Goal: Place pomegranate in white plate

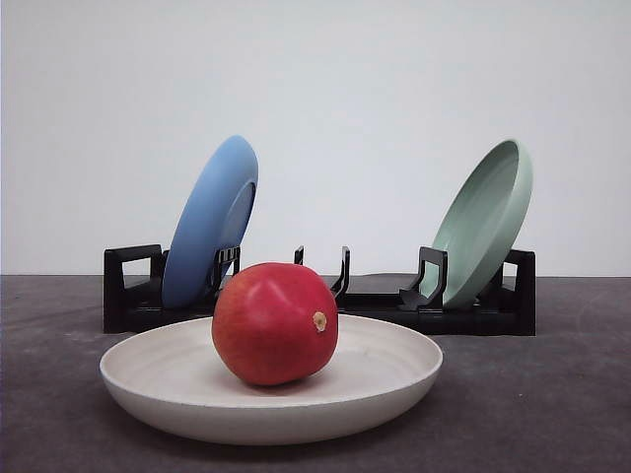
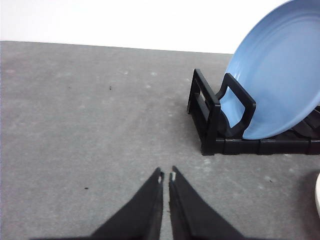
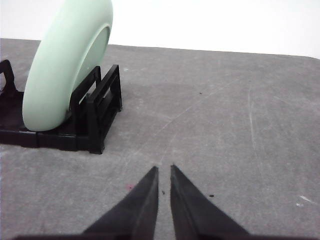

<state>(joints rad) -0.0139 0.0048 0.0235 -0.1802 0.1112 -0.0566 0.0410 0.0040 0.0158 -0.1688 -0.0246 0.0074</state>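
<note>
Three plates and one fruit are in sight. In the front view, the single pomegranate (image 1: 274,322) sits inside the white plate (image 1: 177,399), low and centre-left in the frame, its tan stem nub turned toward the right; the plate lies flat on the grey desk (image 1: 552,414). Behind it one black rack (image 1: 128,296) runs across the middle of the frame and carries two plates standing on edge: a blue plate (image 1: 209,222) leaning at the left end and a pale green plate (image 1: 483,222) leaning at the right end, well apart, with unfilled slots between them. The left wrist view adds what the front view lacks: the left end effector (image 2: 166,176), its two dark fingers pressed nearly together with just a thin slit between the tips, pinching nothing, over bare desk. The blue plate fills the upper right of that frame, set in the rack's end, and a sliver of white rim (image 2: 318,192) shows at the right edge. The right wrist view gives the right end effector (image 3: 164,168), its fingers likewise close with a narrow gap and holding nothing, above bare desk, with the green plate at the upper left in the rack's other end.
</note>
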